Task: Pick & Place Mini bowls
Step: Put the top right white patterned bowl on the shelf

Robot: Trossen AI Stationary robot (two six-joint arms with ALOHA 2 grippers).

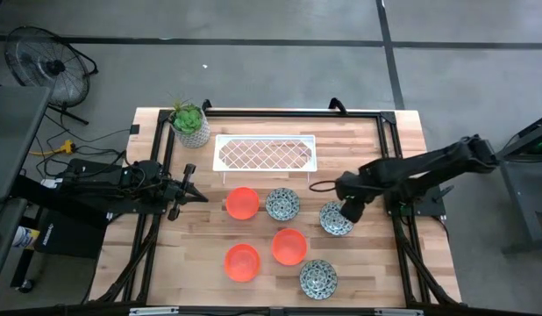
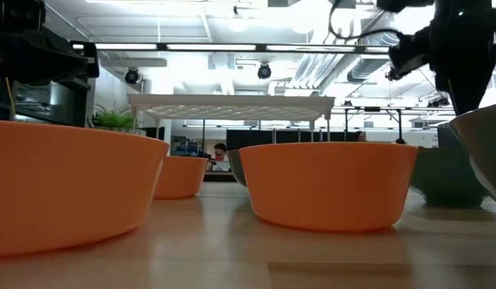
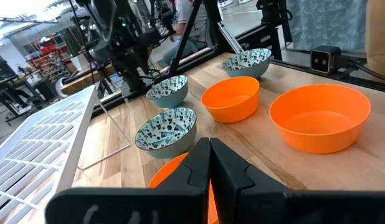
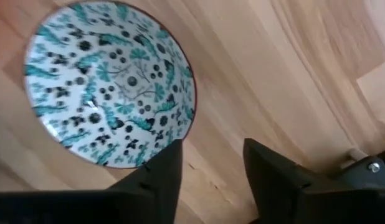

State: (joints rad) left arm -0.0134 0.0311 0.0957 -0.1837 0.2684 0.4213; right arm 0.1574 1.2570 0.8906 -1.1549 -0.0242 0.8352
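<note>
From above, six mini bowls are sitting on the wooden table (image 1: 376, 149) in front of the white wire rack (image 1: 266, 153): orange bowls (image 1: 242, 203), (image 1: 289, 246), (image 1: 243, 262) and patterned bowls (image 1: 282, 204), (image 1: 336, 219), (image 1: 318, 278). The right gripper (image 1: 350, 211) is hovering over the rightmost patterned bowl's edge; the left gripper (image 1: 194, 195) is waiting left of the bowls, beside the potted plant (image 1: 189, 124).

At table height, orange bowls (image 2: 328, 183), (image 2: 67, 185) are filling the foreground under the rack (image 2: 232, 104).

The left wrist view is showing its fingers (image 3: 208, 171) pressed together.

The right wrist view is showing its fingers (image 4: 158, 171) spread, gripping nothing, just beside the patterned bowl (image 4: 108, 81).
</note>
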